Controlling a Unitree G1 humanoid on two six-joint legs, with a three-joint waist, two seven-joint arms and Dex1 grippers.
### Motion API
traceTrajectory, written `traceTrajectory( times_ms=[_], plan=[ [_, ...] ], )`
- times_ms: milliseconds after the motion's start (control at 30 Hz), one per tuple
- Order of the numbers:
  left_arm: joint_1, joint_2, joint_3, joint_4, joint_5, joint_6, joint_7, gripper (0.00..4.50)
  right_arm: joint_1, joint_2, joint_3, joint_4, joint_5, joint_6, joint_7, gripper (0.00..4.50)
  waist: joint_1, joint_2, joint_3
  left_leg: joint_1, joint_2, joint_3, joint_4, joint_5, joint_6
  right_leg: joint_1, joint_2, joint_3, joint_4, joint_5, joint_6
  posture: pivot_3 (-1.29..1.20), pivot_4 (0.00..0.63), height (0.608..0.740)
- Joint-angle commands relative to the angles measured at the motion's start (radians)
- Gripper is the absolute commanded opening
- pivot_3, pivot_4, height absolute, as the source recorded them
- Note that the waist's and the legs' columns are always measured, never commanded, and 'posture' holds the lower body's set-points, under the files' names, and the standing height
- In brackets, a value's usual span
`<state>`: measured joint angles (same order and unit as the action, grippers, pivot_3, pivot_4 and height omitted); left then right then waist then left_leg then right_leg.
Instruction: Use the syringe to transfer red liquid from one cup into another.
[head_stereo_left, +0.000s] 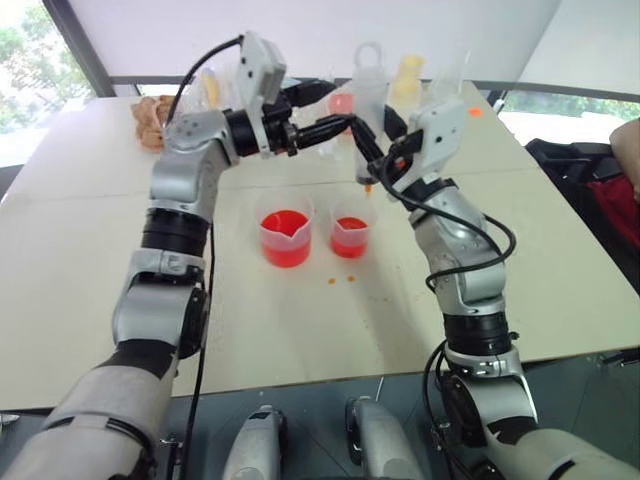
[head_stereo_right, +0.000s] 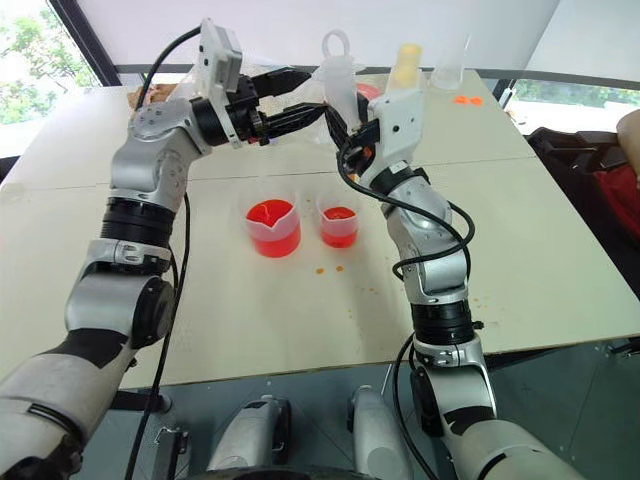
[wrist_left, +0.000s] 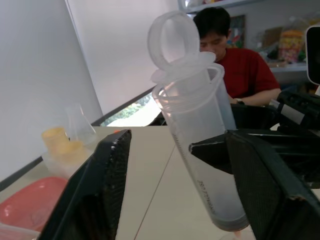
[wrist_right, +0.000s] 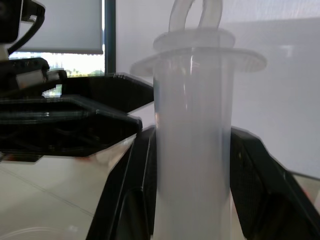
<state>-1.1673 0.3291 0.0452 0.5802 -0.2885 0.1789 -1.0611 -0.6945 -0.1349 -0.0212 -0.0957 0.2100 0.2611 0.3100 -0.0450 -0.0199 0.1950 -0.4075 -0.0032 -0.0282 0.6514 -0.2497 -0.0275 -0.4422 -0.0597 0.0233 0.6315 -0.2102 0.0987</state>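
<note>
- Syringe (wrist_right: 192, 135) is held upright above the table (head_stereo_left: 90, 240) by the right gripper (wrist_right: 192, 165), its fingers clamped on either side of the barrel, so that the orange tip (head_stereo_left: 368, 186) points down over the cups
- Plunger is seen pushed fully in, its ring (wrist_left: 172, 37) resting on the barrel flange; the barrel looks clear, so the contents are judged already discharged
- Left gripper (wrist_left: 175, 175) is spread wide, its fingertips just short of the barrel without gripping it; it seems placed there to work the plunger
- Larger spouted cup (head_stereo_left: 285, 237) and smaller cup (head_stereo_left: 351, 235) stand side by side just beneath, both holding red liquid (head_stereo_left: 284, 244), kept close so the tip travels little
- Orange drops (head_stereo_left: 340, 281) lie on the table before the cups
</note>
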Motion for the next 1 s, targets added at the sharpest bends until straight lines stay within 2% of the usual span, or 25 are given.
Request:
traceTrajectory(
  times_ms=[33, 100, 167, 233, 333, 400, 500, 633, 733, 833, 1000],
  plan=[
    [0.000, 0.056, 0.055, -0.018, -0.043, 0.071, 0.017, 2.96, -0.028, 0.021, -0.023, -0.096, 0.060, 0.012, -0.010, 1.42, -0.002, 0.000, 0.000, 0.000, 0.000, 0.000, 0.000, 0.000, 0.000, 0.000, 0.000, 0.000, 0.000, 0.000, 0.000, 0.00, 0.150, 0.740],
    [0.034, 0.090, 0.100, -0.095, -0.111, 0.170, 0.016, 2.96, -0.039, 0.022, -0.085, -0.113, 0.133, 0.082, -0.039, 1.42, -0.002, 0.000, 0.000, 0.000, 0.001, -0.001, 0.000, 0.000, 0.000, 0.000, 0.001, 0.000, 0.001, 0.000, 0.000, 0.00, 0.150, 0.740],
    [0.114, 0.131, 0.114, -0.250, -0.170, 0.271, 0.011, 2.96, -0.077, -0.023, -0.184, -0.116, 0.224, 0.195, -0.073, 1.42, 0.000, 0.000, 0.000, 0.000, 0.001, -0.001, 0.000, 0.000, 0.000, 0.000, 0.001, 0.000, 0.001, 0.000, 0.000, 0.00, 0.150, 0.740],
    [0.224, 0.190, 0.107, -0.437, -0.210, 0.367, 0.014, 2.96, -0.136, -0.131, -0.291, -0.092, 0.327, 0.375, -0.093, 1.42, 0.006, 0.001, 0.000, 0.000, 0.001, -0.001, 0.000, 0.000, 0.000, 0.000, -0.001, 0.000, 0.001, 0.000, 0.000, 0.00, 0.150, 0.740],
    [0.367, 0.276, 0.109, -0.666, -0.273, 0.505, 0.038, 2.96, -0.202, -0.290, -0.383, -0.023, 0.412, 0.614, -0.116, 1.42, 0.022, 0.001, 0.000, -0.001, 0.001, -0.001, 0.000, 0.000, 0.000, 0.001, -0.004, 0.000, 0.000, 0.000, 0.000, 0.00, 0.150, 0.740],
    [0.508, 0.339, 0.144, -0.857, -0.364, 0.635, 0.062, 2.96, -0.241, -0.423, -0.412, 0.115, 0.420, 0.833, -0.117, 1.42, 0.024, 0.001, 0.000, -0.001, 0.000, -0.001, 0.000, 0.000, 0.000, 0.001, -0.004, 0.001, -0.001, 0.000, 0.000, 0.00, 0.150, 0.740],
    [0.633, 0.362, 0.179, -1.027, -0.464, 0.725, 0.123, 2.96, -0.237, -0.533, -0.384, 0.248, 0.416, 0.991, -0.074, 1.42, 0.033, 0.000, 0.000, 0.000, 0.000, 0.000, -0.001, 0.000, 0.000, 0.002, -0.003, 0.001, -0.004, 0.000, -0.001, 0.00, 0.150, 0.740],
    [0.745, 0.294, 0.184, -1.151, -0.540, 0.764, 0.254, 2.96, -0.199, -0.557, -0.352, 0.363, 0.412, 1.094, -0.021, 1.42, 0.028, 0.000, 0.000, 0.002, 0.000, 0.001, 0.000, 0.000, 0.000, 0.004, -0.001, 0.001, -0.004, 0.000, -0.001, 0.00, 0.150, 0.740],
    [0.887, 0.220, 0.100, -1.191, -0.470, 0.693, 0.330, 2.96, -0.161, -0.508, -0.267, 0.419, 0.391, 1.125, 0.009, 1.42, 0.019, 0.002, -0.001, 0.003, 0.000, 0.002, 0.000, 0.000, 0.000, 0.004, -0.001, 0.002, -0.003, 0.000, 0.000, 0.00, 0.150, 0.740],
    [1.026, 0.260, 0.024, -1.234, -0.374, 0.625, 0.328, 2.96, -0.143, -0.491, -0.172, 0.437, 0.361, 1.119, 0.053, 1.42, 0.003, 0.002, -0.001, 0.004, 0.001, 0.002, -0.001, 0.000, 0.001, 0.005, 0.001, 0.003, -0.002, 0.000, -0.001, 0.00, 0.150, 0.740],
    [1.140, 0.289, 0.075, -1.277, -0.394, 0.601, 0.349, 2.96, -0.166, -0.495, -0.117, 0.501, 0.312, 1.073, 0.108, 1.42, 0.004, 0.001, -0.001, 0.004, 0.001, 0.001, 0.001, 0.000, 0.001, 0.006, 0.001, 0.002, -0.003, -0.001, -0.001, 0.00, 0.150, 0.740]
  ],
)
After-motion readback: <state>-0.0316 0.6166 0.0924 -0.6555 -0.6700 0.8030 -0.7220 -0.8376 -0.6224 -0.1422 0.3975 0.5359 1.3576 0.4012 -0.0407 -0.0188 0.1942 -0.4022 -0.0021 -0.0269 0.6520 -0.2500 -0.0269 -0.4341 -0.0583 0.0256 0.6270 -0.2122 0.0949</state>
